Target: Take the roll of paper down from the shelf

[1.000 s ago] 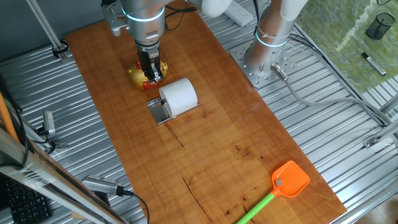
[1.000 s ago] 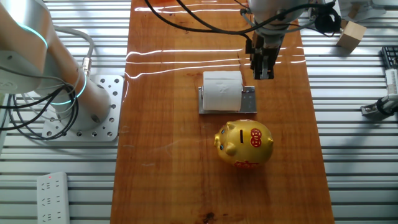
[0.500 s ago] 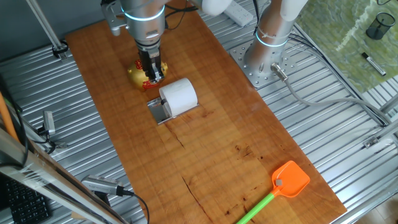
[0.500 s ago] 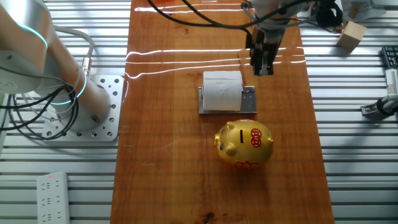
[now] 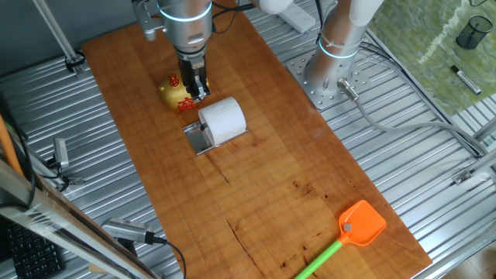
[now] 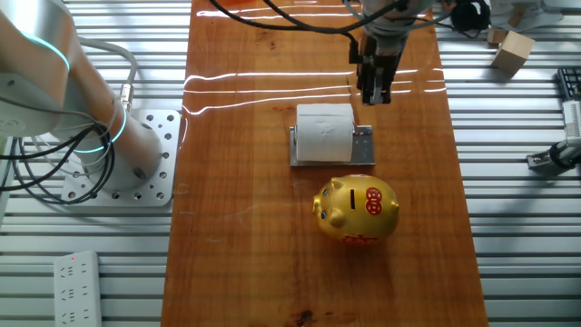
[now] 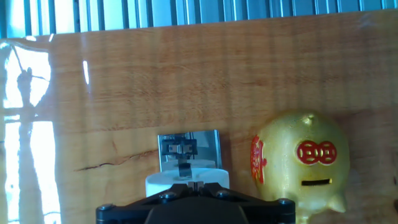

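Observation:
The white roll of paper point(image 5: 225, 120) lies on its side on the small silver shelf point(image 5: 197, 139) in the middle of the wooden table. Both also show in the other fixed view, the roll point(image 6: 324, 132) on the shelf point(image 6: 365, 145). My gripper point(image 5: 200, 88) hangs above the table just behind the roll, fingers pressed together and empty. In the other fixed view the gripper point(image 6: 374, 95) is up and right of the roll, apart from it. In the hand view the gripper point(image 7: 194, 184) is over the roll point(image 7: 163, 181), with the shelf point(image 7: 208, 149) beyond.
A gold and red piggy bank point(image 5: 174, 94) stands beside the shelf, close to my fingers; it also shows in the other fixed view point(image 6: 357, 211). An orange toy shovel point(image 5: 358, 226) lies at the table's near right corner. A second arm's base point(image 5: 333, 74) stands to the right.
My gripper has risen a little and shifted slightly away from the piggy bank, staying shut. The roll, shelf and piggy bank have not moved.

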`<state>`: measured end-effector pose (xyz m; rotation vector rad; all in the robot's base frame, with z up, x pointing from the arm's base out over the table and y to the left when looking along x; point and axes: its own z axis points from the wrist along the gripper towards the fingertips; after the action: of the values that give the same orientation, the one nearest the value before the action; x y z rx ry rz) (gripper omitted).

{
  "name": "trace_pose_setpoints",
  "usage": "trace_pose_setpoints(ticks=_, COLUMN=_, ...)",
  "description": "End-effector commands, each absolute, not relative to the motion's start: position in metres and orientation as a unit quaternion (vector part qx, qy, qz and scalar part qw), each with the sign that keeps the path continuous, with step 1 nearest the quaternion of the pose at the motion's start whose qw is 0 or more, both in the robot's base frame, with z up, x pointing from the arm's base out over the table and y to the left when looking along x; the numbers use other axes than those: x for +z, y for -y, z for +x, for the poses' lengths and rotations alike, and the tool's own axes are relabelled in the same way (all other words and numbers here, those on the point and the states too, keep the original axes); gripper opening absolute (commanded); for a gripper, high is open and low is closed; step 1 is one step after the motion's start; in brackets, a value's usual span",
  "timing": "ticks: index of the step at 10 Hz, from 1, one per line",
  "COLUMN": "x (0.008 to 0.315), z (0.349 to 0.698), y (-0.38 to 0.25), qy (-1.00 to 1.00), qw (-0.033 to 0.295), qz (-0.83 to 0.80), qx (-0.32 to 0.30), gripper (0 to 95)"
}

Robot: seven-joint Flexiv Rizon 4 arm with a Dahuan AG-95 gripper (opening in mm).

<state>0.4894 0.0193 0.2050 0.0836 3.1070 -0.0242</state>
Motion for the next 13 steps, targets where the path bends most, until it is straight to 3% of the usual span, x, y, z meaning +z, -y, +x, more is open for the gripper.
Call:
trace_pose_setpoints(ticks=1, x=0.204, z=0.484, y=-0.022, qy=-0.999, qw=0.02, qz=0.033, qx=-0.008, gripper=0.0)
trace_pose_setpoints(ticks=13, x=0.2, z=0.437, y=-0.036, qy=-0.999, qw=0.022, qz=0.048, qx=-0.007, gripper=0.0)
